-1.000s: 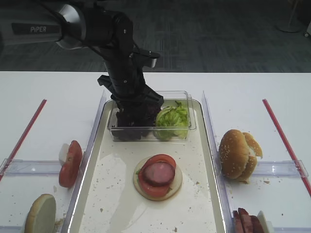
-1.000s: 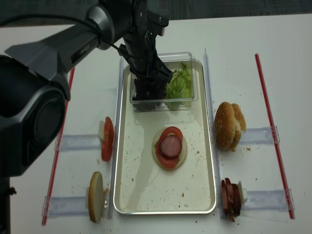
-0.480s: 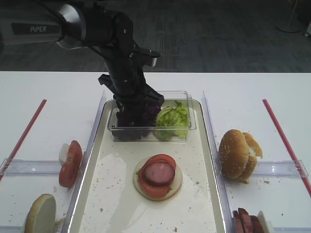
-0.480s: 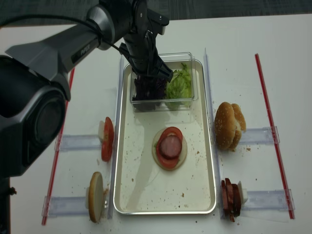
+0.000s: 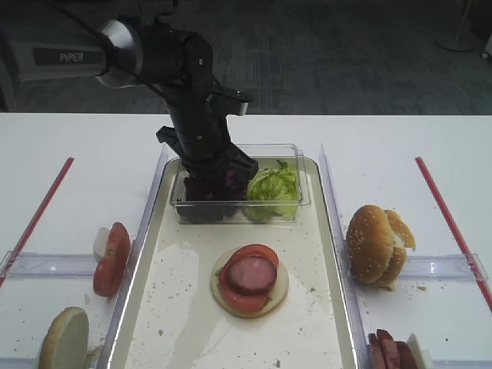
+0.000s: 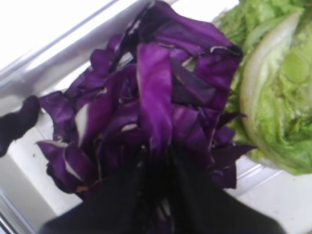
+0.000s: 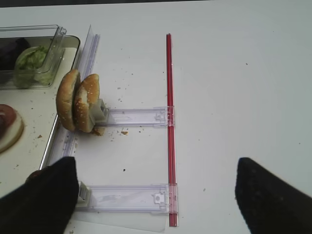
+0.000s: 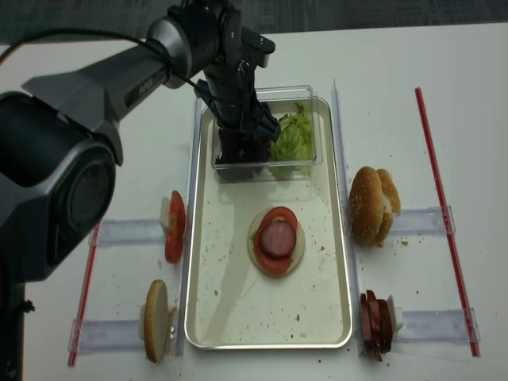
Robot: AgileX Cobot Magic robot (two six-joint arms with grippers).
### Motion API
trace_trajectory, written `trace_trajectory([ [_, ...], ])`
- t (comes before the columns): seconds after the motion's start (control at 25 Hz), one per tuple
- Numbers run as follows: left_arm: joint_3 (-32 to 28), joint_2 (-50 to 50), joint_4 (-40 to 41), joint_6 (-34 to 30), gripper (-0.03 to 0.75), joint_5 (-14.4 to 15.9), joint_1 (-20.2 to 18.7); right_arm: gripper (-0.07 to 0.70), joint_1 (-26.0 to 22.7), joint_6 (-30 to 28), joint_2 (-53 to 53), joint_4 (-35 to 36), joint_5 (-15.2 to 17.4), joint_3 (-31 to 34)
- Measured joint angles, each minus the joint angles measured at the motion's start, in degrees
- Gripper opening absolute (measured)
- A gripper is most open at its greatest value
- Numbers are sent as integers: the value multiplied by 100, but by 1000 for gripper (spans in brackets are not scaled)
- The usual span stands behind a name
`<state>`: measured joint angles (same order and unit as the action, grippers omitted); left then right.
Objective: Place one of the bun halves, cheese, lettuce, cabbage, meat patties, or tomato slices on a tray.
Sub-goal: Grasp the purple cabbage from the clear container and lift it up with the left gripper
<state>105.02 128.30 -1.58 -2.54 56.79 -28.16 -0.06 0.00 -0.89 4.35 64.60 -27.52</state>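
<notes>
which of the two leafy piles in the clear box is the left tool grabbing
The purple cabbage, in the left half of the clear box. The left tool is pinched on its leaves; the frilly green lettuce beside it sits untouched.

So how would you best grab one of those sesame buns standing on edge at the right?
Probably from above. The bun halves stand on edge, side by side against a clear holder, so their rounded top rims are free. An end effector could come straight down and pinch one half across its thin width, crust to cut face.

Cabbage [image 6: 161, 97] dark purple (glossy); lettuce [image 6: 273, 92] light green; tray [image 8: 230, 309] crumb-speckled off-white.
</notes>
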Motion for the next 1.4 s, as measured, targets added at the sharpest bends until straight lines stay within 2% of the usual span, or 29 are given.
trace_trajectory([
  [0.12,0,0,45,0,16,-12,0,664,0,0,0,0,0,0],
  [0.52,48,-227,126,-10,12,10,0,664,0,0,0,0,0,0],
  [0.84,282,-705,126,-31,11,352,0,664,0,0,0,0,0,0],
  [1.4,295,-788,158,-54,10,876,0,664,0,0,0,0,0,0],
])
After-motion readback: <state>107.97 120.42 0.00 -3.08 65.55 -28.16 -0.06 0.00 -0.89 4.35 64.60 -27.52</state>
